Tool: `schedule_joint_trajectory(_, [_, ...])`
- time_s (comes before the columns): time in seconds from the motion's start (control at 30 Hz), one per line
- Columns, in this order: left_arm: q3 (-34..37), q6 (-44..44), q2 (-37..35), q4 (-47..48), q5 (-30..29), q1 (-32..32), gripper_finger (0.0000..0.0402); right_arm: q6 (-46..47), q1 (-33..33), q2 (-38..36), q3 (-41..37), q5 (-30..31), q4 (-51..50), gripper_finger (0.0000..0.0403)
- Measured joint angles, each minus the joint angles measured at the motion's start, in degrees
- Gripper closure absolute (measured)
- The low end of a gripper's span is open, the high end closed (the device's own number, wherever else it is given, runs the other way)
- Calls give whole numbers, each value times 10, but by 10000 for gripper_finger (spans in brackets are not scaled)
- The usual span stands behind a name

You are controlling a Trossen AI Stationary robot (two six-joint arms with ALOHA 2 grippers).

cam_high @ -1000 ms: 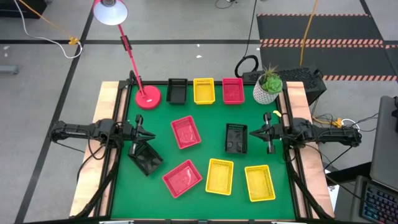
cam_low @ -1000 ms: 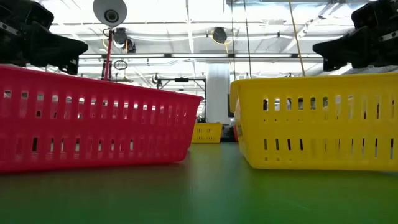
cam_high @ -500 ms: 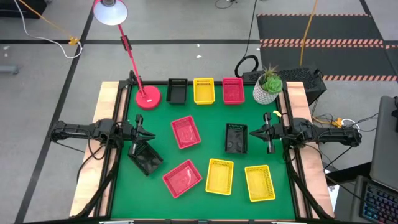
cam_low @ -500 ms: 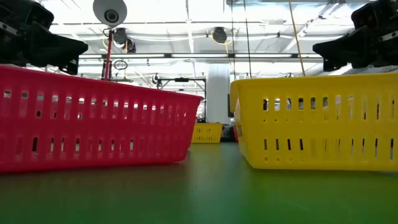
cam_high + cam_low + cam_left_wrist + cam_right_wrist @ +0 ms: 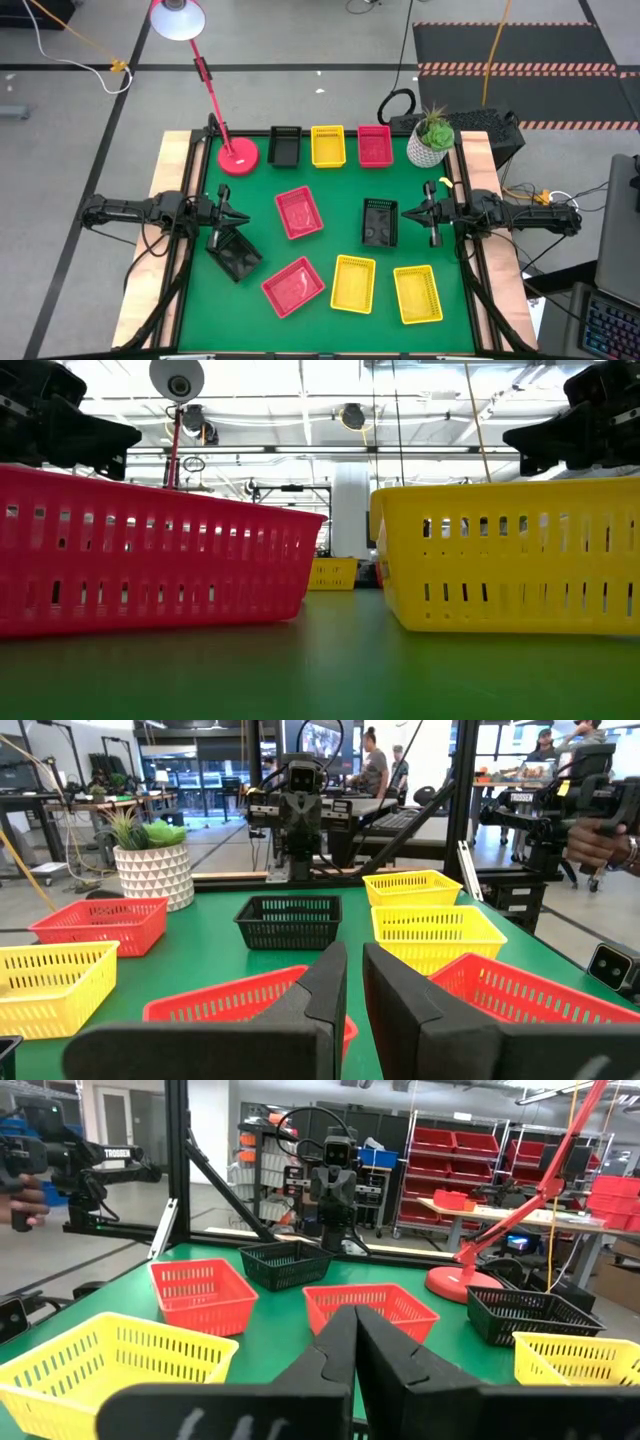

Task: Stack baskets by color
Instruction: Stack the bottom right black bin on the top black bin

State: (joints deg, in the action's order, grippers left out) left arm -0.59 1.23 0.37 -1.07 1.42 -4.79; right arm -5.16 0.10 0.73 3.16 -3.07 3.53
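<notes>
While both arms wait at the table's side edges, 9 baskets [image 5: 298,213] lie unstacked on the green table [image 5: 340,190], 3 in a far row, 6 scattered nearer, left gripper [image 5: 241,217] barely parted, empty, right gripper [image 5: 404,213] closed, empty.

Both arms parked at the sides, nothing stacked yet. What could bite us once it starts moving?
1. The black basket at the left edge lies skewed right under the left gripper, so a straight descent could clip its rim.
2. The loose red basket and the other red basket sit at different angles, so nesting may jam.
3. The lamp base and plant pot flank the back row, leaving tight clearance there.
</notes>
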Motion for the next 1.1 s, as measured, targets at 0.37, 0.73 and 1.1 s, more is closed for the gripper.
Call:
schedule_joint_trajectory(0.37, [0, 0, 0, 0, 0, 0, 360, 18, 0, 28, 110, 6, -50, 403])
schedule_joint_trajectory(0.73, [0, 0, 0, 0, 0, 0, 360, 49, 0, 160, 372, 34, -240, 403])
schedule_joint_trajectory(1.1, [0, 0, 0, 0, 0, 0, 360, 47, 0, 295, 573, 31, -347, 403])
